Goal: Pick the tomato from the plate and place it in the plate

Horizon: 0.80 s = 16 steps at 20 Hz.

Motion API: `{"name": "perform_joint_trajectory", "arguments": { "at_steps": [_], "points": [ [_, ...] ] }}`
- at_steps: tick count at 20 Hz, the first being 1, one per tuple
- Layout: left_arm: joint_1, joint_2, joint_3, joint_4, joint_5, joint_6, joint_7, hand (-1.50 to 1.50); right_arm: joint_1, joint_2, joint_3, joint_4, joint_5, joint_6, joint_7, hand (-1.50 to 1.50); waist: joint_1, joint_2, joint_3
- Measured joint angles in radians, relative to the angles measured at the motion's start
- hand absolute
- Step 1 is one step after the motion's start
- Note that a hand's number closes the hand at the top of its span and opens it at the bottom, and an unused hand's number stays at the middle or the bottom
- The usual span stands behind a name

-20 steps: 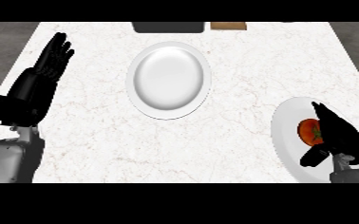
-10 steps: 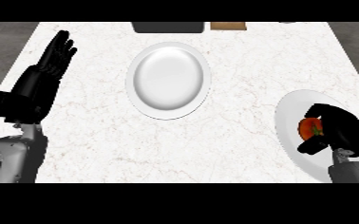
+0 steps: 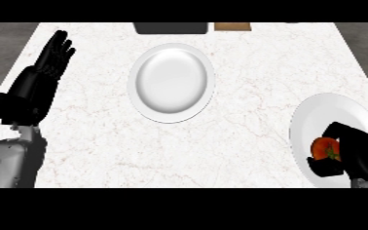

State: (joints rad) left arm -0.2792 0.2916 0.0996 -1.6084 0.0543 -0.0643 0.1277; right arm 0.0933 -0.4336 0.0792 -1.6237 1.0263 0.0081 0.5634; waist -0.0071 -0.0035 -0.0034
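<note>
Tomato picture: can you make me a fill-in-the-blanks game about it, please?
The tomato lies on the side plate at the view's ____ edge.
The right hand is curled round the ____.
The middle plate has ____ on it.
The open hand resting at the view's left is the robot's ____ hand.
Missing words: right; tomato; nothing; left.

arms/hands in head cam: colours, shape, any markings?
Left hand and right hand are black with blocky palms; the left shows slim segmented fingers. Left forearm is smooth, rounded, light grey. No cables or markings visible. Right forearm barely shows.
</note>
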Motion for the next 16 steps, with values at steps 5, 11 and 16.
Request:
{"name": "perform_joint_trajectory", "arguments": {
  "at_steps": [5,11,16],
  "points": [
    [0.020,0.004,0.010,-0.022,0.007,-0.015,0.006,0.00,0.034,0.030,0.040,-0.196,0.000,0.035,0.015,1.50,0.000,0.000,0.002],
    [0.014,-0.018,-0.009,-0.024,-0.013,-0.003,0.004,0.00,-0.026,0.093,0.112,-0.401,-0.039,0.047,0.001,1.50,0.003,0.000,0.003],
    [0.018,-0.015,-0.001,-0.010,-0.009,-0.015,-0.008,0.00,-0.150,0.189,0.187,-0.488,-0.066,0.084,0.049,1.50,0.011,0.002,0.002]
  ]
}}
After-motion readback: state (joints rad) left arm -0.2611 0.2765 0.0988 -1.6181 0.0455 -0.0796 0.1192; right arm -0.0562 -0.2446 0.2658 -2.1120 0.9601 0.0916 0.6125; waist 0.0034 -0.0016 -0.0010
